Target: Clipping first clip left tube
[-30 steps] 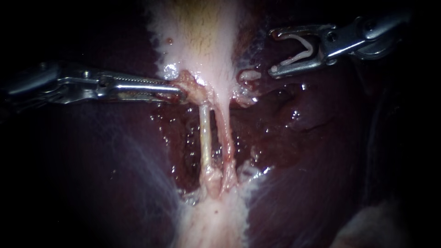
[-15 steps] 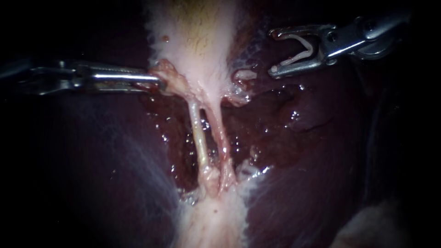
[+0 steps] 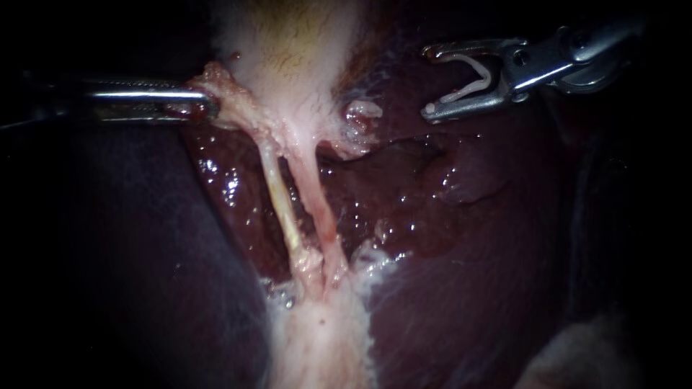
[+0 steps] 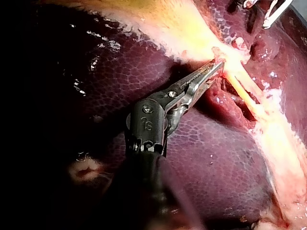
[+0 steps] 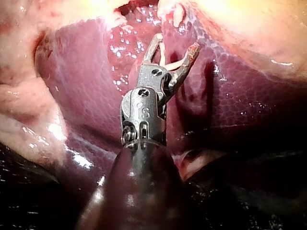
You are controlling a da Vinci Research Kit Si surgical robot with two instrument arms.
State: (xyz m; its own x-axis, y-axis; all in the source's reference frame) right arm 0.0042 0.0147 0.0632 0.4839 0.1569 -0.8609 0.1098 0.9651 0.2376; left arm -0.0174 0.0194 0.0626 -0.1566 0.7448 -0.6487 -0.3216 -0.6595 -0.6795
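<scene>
My left instrument point(image 3: 205, 101) comes in from the left with its jaws shut on a flap of pale tissue at the gallbladder's point(image 3: 288, 50) lower edge, holding it out to the left; the same grip shows in the left wrist view point(image 4: 218, 67). Two tubes run down from there: the yellowish left tube point(image 3: 281, 209) and the pinker right tube point(image 3: 317, 209), both bare. My right instrument point(image 3: 430, 79) hangs at the upper right, apart from the tubes, jaws open with a white clip point(image 3: 472, 79) loaded between them, also seen in the right wrist view point(image 5: 175, 50).
Dark red liver point(image 3: 468, 274) surrounds the wet dissected bed behind the tubes. A pale band of tissue point(image 3: 317, 346) runs down from where the tubes join. A small pale nub point(image 3: 360, 112) sits right of the gallbladder's neck.
My left instrument has pulled the gripped tissue left and up, so the tubes now slant and stand stretched. The right instrument has stayed put.
</scene>
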